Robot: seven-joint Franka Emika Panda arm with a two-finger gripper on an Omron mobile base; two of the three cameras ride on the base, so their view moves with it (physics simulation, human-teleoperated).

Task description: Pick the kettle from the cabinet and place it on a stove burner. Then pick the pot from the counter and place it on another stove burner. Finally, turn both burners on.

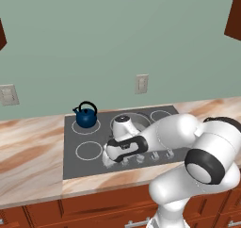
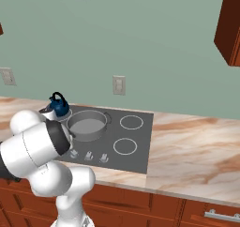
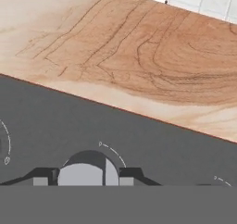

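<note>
tool jaws around a stove knob, kettle well behind

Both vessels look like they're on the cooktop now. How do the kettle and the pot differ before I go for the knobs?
The kettle is small, round and dark blue; the pot is wide, shallow and grey. The kettle has a tall black arched handle; the pot has small loop handles on its sides. The pot is lidless and looks empty. Both stand upright on the cooktop, on neighbouring burners.

kettle: you see dark blue, black handle
pot: grey metal
cooktop: dark grey, white rings
counter: beige-pink marble, brown veins
</note>
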